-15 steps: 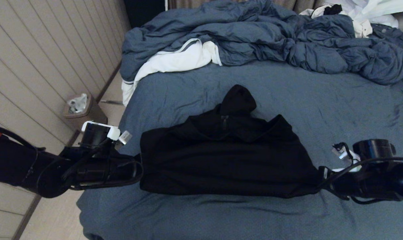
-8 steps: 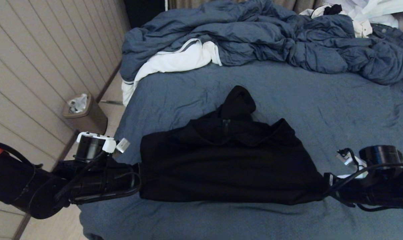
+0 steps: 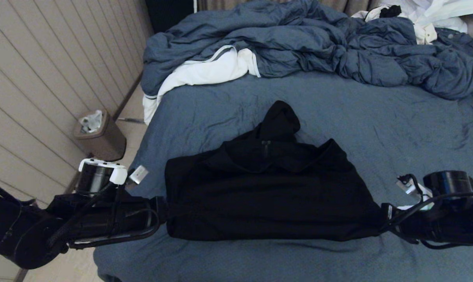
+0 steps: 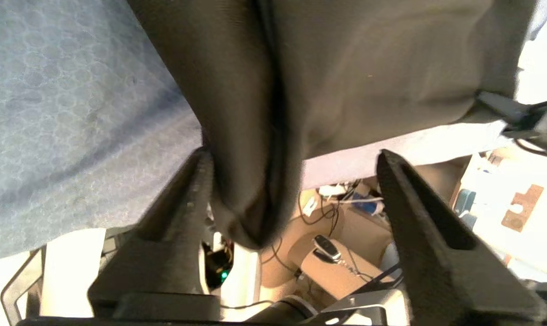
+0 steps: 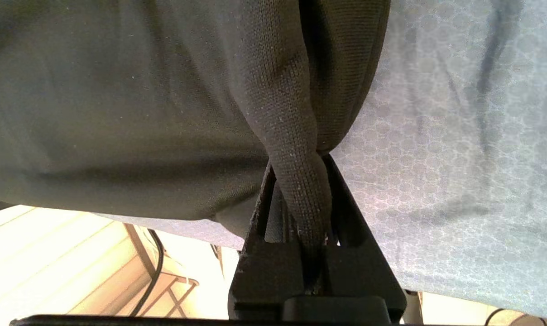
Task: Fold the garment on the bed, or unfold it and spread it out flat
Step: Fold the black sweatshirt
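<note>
The garment (image 3: 266, 192) lies folded into a wide black band across the near part of the bed (image 3: 377, 117), hood pointing away from you. Your left end effector (image 4: 291, 181) stands at the garment's left corner with its fingers (image 4: 409, 203) spread wide; a bunched fold of black cloth hangs between them, against one finger and clear of the other, so nothing is pinched. Your right end effector (image 5: 300, 199) is at the opposite corner, closed tight on a twisted ridge of the fabric. Beyond the hood, a rumpled blue-grey duvet (image 3: 299, 43) with white lining heaps along the far side. A small bin (image 3: 99, 135) stands on the floor by the panelled wall.
</note>
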